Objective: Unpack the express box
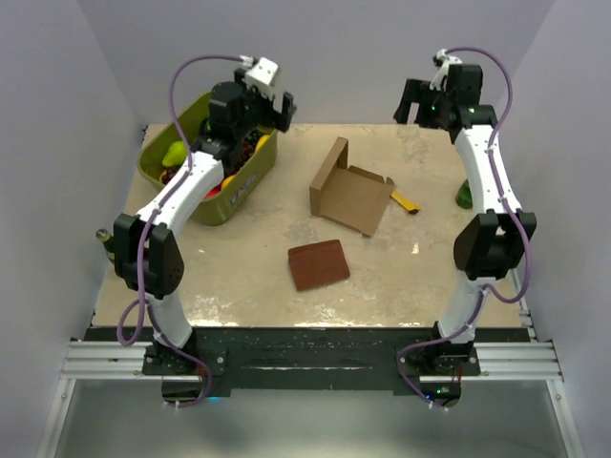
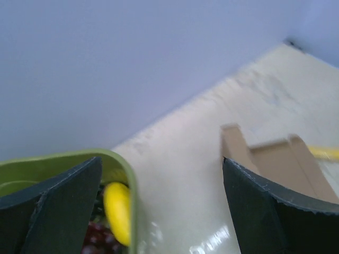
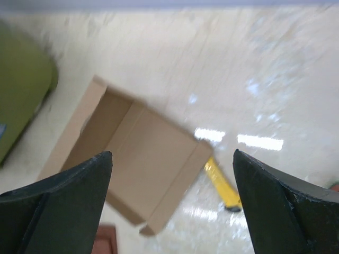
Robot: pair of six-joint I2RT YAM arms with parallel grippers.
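Note:
The express box (image 1: pixel 351 191) lies open in the middle of the table, one flap standing up on its left side, and looks empty inside. It also shows in the right wrist view (image 3: pixel 137 153) and at the right of the left wrist view (image 2: pixel 275 159). My left gripper (image 1: pixel 272 105) is open and empty, raised over the right end of the green tub; in its own view (image 2: pixel 164 206) the jaws stand wide apart. My right gripper (image 1: pixel 420 100) is open and empty, held high at the back right, looking down on the box (image 3: pixel 172 203).
An olive-green tub (image 1: pixel 205 172) with yellow and dark red fruit stands at the back left. A reddish-brown pad (image 1: pixel 319 264) lies in front of the box. A yellow strip-like item (image 1: pixel 406 201) lies to the right of the box. A green object (image 1: pixel 464 196) sits behind the right arm.

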